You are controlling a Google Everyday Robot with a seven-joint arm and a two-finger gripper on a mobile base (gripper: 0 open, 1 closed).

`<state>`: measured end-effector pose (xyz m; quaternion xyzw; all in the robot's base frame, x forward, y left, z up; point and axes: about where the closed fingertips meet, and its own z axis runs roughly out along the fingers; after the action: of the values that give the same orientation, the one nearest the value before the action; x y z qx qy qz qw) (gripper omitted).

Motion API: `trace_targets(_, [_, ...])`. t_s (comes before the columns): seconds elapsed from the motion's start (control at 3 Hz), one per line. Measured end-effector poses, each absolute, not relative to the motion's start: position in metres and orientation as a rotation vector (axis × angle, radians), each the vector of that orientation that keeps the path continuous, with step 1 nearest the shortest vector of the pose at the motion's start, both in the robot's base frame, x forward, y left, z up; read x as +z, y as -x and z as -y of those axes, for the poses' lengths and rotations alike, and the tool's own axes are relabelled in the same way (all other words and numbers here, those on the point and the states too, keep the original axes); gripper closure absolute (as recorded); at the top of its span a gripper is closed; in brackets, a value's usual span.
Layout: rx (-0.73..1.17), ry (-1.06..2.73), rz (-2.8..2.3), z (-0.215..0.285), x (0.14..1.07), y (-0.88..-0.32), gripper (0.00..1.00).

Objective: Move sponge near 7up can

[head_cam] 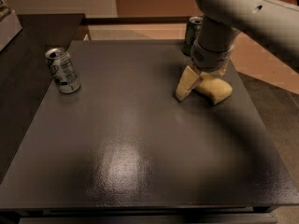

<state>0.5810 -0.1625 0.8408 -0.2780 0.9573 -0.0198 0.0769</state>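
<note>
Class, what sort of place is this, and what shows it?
Likely an indoor robot test area: a dark table carrying a drink can and a sponge, with the gripper low at the sponge.

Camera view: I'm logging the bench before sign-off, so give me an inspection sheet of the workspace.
Surface: dark grey square tabletop, with a glossy glare patch near the front.
Job's things: pale yellow wavy-sided sponge at far right; silver-white, green-marked 7up can upright at far left, well apart from it.
Clutter: darker green can upright at the far edge, partly behind the grey arm.
Grippers: gripper down at the sponge's left end.
Cables: nothing seen.
Surroundings: dark counter on the left; tan floor on the right.
</note>
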Motion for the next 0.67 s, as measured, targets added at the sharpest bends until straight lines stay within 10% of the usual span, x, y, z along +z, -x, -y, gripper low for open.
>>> trace_targets(0.67, [-0.046, 0.81, -2.97, 0.1663, 0.8391, -0.5772, 0.64])
